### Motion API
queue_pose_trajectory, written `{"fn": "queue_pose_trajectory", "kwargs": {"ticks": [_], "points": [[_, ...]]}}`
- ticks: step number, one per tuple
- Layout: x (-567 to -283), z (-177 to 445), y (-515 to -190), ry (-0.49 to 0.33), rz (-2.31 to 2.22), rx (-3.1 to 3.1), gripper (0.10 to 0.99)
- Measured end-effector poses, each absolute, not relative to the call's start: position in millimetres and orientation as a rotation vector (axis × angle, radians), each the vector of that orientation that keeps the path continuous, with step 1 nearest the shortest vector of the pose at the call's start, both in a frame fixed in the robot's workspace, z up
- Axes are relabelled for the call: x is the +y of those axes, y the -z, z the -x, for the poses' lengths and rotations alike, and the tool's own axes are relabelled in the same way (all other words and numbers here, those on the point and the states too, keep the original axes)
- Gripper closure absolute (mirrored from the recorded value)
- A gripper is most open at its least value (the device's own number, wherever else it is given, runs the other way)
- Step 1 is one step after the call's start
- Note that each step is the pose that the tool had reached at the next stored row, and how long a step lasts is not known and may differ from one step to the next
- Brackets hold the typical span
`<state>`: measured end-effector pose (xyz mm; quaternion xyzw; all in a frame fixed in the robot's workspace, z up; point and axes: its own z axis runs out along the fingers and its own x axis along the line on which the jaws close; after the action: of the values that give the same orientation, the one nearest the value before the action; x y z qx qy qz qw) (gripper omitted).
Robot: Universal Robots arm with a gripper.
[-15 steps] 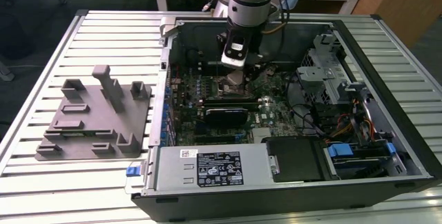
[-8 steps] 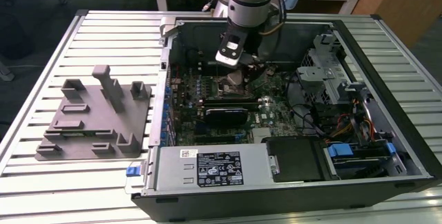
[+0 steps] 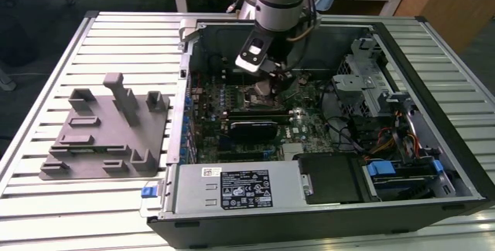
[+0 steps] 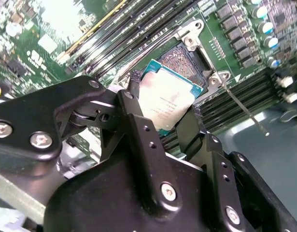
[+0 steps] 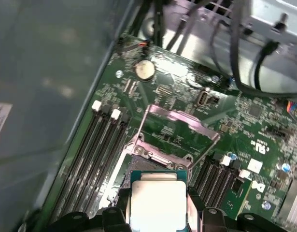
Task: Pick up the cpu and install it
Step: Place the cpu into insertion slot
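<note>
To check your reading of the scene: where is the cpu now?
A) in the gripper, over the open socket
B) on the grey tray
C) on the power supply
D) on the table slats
A: in the second wrist view the gripper clamps the cpu by two edges, just over the open socket.

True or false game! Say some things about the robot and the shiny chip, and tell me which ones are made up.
The gripper holds the cpu. True.
The cpu lies on the grey tray. False: it is in the gripper, near the socket.
The socket is shut. False: its metal cover is lifted.
The grey tray lies outside the computer case, on the exterior view's left. True.
</note>
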<state>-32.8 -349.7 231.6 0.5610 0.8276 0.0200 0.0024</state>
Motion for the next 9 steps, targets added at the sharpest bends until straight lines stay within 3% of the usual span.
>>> {"fn": "queue_pose_trajectory", "kwargs": {"ticks": [9], "points": [[-349.7, 32.9, -229.4, -0.062, -1.966, 2.439, 0.545]]}}
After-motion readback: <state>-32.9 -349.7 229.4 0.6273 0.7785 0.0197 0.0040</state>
